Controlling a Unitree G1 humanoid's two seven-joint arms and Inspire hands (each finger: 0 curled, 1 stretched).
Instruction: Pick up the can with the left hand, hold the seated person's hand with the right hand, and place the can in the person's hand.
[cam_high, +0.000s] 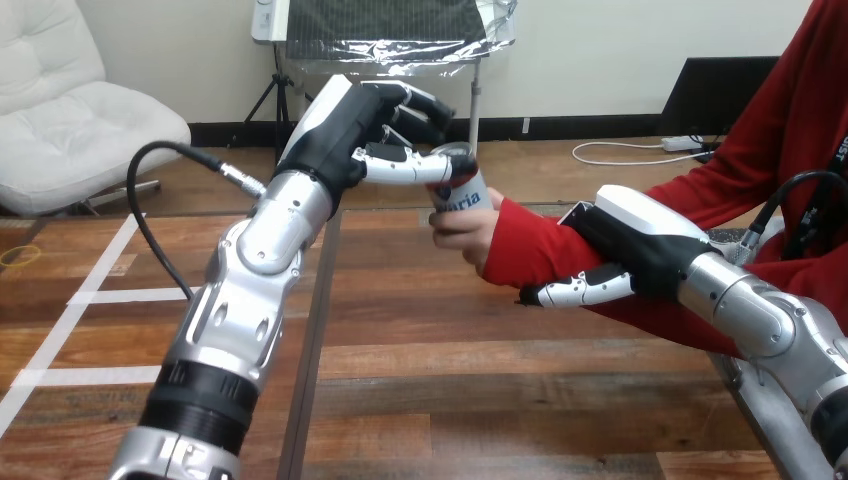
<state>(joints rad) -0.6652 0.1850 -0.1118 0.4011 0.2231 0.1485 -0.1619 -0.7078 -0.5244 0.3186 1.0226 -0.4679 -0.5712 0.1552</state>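
As the head view shows, the left robot hand (345, 140) is up over the wooden worktop's (450, 380) far middle, fingers opening off the white-and-red metal can (464, 190), thumb still across its front | can's lower end touches the person's hand (470, 235) just below | right robot hand (630, 250) clasps the person's red-sleeved forearm (540, 250), thumb underneath.

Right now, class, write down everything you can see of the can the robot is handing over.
The can is small and looks like metal, with a silver top rim and a white label with blue print and a red band. It is held above the wooden table, nearly upright and tilted slightly. The left robot hand is letting go of its upper part, thumb still across the front and fingers clear of it. The person's hand wraps round its lower part, hiding the base.
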